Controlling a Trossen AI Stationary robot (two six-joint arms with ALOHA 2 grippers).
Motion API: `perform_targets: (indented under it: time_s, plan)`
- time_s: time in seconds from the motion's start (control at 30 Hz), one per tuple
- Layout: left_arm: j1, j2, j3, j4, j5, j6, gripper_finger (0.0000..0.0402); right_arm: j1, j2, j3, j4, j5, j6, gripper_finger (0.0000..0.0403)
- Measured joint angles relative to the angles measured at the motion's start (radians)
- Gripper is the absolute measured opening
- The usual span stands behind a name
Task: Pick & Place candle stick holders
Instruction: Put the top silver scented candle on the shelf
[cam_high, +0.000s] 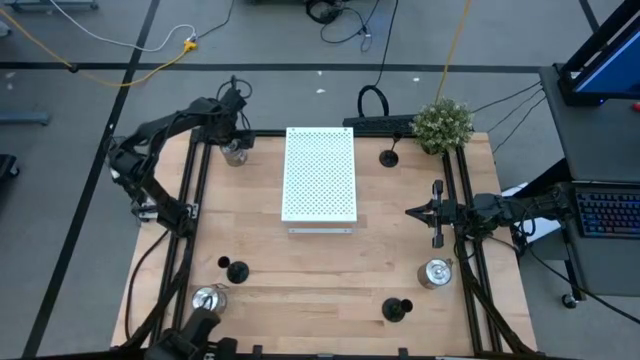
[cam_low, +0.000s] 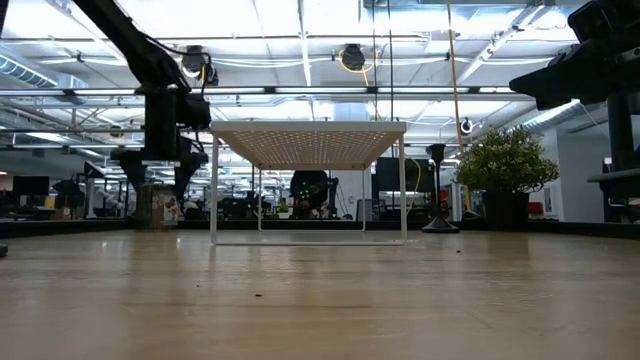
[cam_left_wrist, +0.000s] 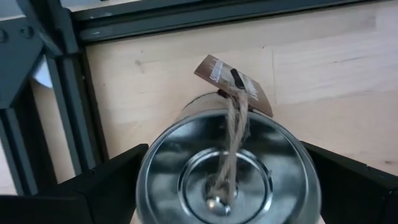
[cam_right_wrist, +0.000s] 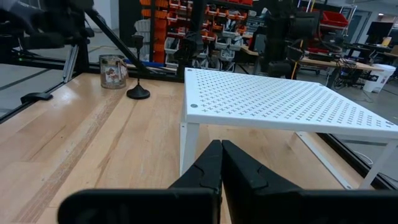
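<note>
While the left gripper (cam_high: 236, 148) hung wide open astride a silver holder (cam_high: 235, 153) at the table's (cam_high: 320, 270) far left corner, not clamped, the right gripper (cam_high: 413, 211) sat shut, empty, by the white board (cam_high: 319, 173); 3 silver, 3 black holders counted; near-left silver one (cam_high: 208, 298) partly hidden.

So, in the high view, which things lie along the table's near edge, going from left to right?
Silver holder → black holder → black holder → silver holder.
</note>
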Motion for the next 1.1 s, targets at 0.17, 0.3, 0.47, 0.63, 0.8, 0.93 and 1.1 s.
perform_targets:
  time_s: [0.17,0.3,0.47,0.63,0.8,0.93,1.1]
  plan:
    - [-0.001,0.033,0.0,-0.007,0.031,-0.007,0.04,0.0,0.0,0.0,0.0,0.0,0.0,0.0]
    - [-0.01,0.034,0.0,-0.033,0.035,0.006,0.04,0.0,0.0,0.0,0.0,0.0,0.003,0.0]
    - [-0.024,0.034,0.0,-0.056,0.021,0.067,0.04,0.0,0.0,0.0,0.0,0.0,0.003,0.0]
    - [-0.052,0.034,0.0,-0.056,-0.088,0.076,0.04,0.0,0.0,0.0,0.0,0.0,0.003,0.0]
    - [-0.072,0.034,0.0,-0.056,-0.146,0.077,0.04,0.0,0.0,0.0,0.0,0.0,0.003,0.0]
    - [-0.077,0.034,0.0,-0.05,-0.15,0.073,0.04,0.0,0.0,0.0,0.0,0.0,0.003,0.0]
    - [-0.076,0.034,0.0,-0.027,-0.15,0.069,0.0399,0.0,0.0,0.0,0.0,0.0,0.003,0.0]
